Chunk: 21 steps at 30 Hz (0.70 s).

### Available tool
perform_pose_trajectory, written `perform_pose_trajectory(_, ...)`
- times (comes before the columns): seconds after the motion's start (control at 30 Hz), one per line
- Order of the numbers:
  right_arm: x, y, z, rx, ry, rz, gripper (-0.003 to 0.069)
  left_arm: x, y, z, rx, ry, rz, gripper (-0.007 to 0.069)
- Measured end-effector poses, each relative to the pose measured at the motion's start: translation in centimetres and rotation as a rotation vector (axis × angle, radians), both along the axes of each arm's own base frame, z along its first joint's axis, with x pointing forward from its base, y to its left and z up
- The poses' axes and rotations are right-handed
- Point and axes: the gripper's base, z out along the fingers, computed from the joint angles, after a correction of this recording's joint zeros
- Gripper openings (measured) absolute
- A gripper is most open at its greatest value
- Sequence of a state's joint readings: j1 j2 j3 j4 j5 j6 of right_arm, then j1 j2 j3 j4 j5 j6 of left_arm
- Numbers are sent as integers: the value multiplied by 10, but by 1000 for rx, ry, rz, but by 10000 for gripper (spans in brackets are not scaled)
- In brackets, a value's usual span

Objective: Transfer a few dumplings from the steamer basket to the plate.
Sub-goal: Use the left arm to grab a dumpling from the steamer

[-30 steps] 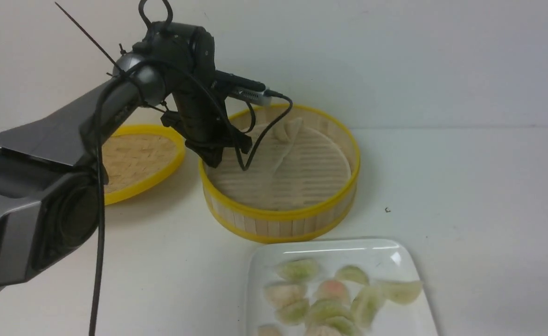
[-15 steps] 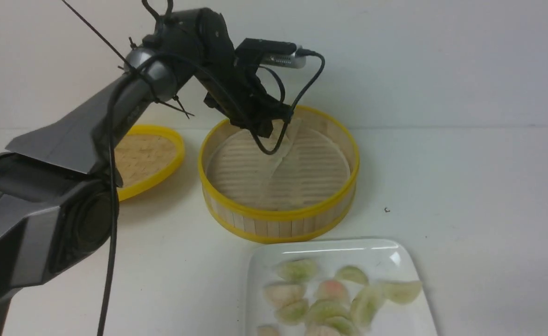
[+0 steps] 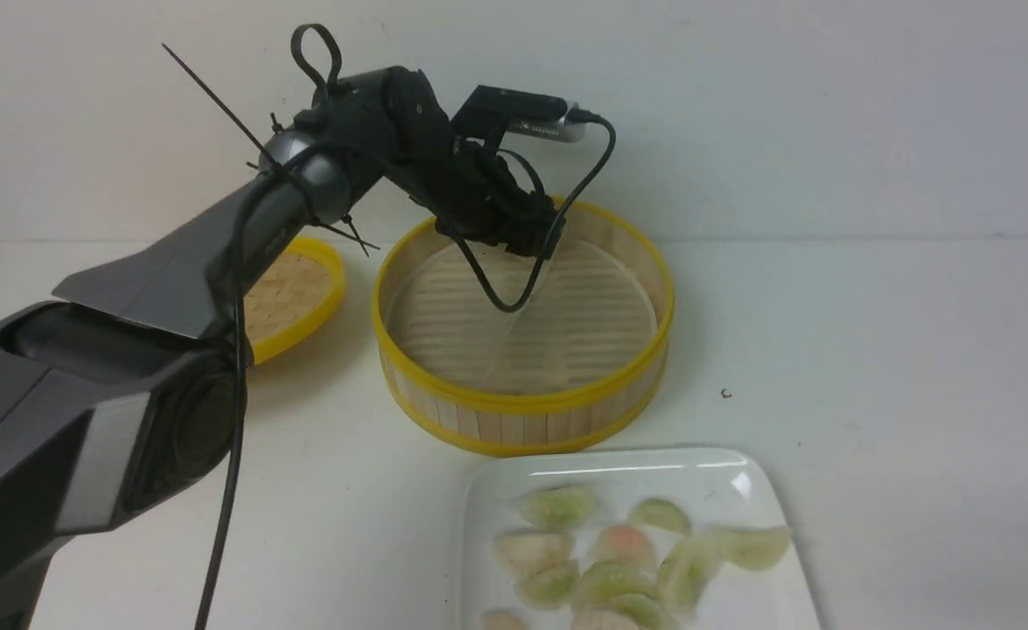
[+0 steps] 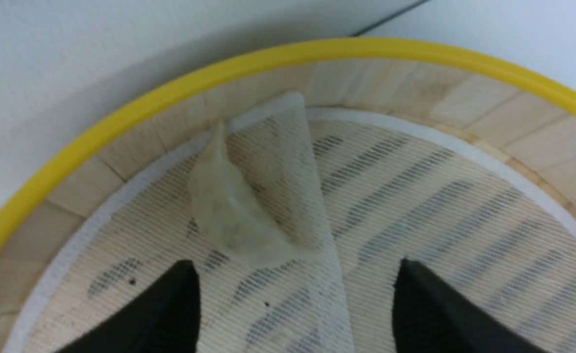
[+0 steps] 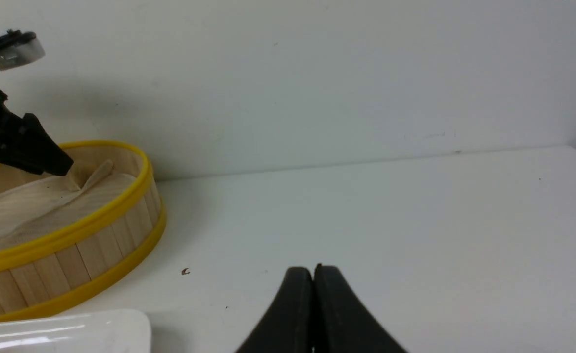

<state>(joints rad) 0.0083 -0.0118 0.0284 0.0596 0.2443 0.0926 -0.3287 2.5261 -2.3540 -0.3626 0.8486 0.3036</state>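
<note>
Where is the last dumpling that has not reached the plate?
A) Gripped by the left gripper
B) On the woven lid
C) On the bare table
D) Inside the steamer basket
D: the dumpling lies on the liner inside the steamer basket, between the left gripper's open fingers, ungripped.

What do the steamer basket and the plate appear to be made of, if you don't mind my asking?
The steamer basket looks like matte bamboo or pale wood, judging by its grained slats. The plate seems glazed ceramic, given its glossy highlights, though it might be plastic.
</note>
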Motion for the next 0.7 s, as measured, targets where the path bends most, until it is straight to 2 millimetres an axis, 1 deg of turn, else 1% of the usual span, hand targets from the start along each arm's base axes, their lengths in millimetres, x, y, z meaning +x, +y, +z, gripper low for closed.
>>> perform_pose_trajectory(0.07, 0, 0, 0, 0, 0, 0, -10, 4, 0, -4, -8, -28, 15, 507)
perform_pose_trajectory(0.27, 0, 0, 0, 0, 0, 0, -10, 9, -1, -13, 13, -81, -8, 511)
perform_pose_trajectory(0.33, 0, 0, 0, 0, 0, 0, -10, 10, -1, -21, 39, -95, -38, 511)
perform_pose_trajectory(0.37, 0, 0, 0, 0, 0, 0, -10, 10, -1, -21, 40, -95, -39, 511)
perform_pose_trajectory(0.43, 0, 0, 0, 0, 0, 0, -10, 11, -1, -33, 54, -87, -51, 511)
perform_pose_trajectory(0.5, 0, 0, 0, 0, 0, 0, -10, 12, -1, -35, 58, -97, -54, 507)
perform_pose_trajectory(0.6, 0, 0, 0, 0, 0, 0, -10, 12, -1, -36, 62, -100, -60, 450)
perform_pose_trajectory(0.7, 0, 0, 0, 0, 0, 0, -10, 12, -1, -34, 60, -93, -56, 262)
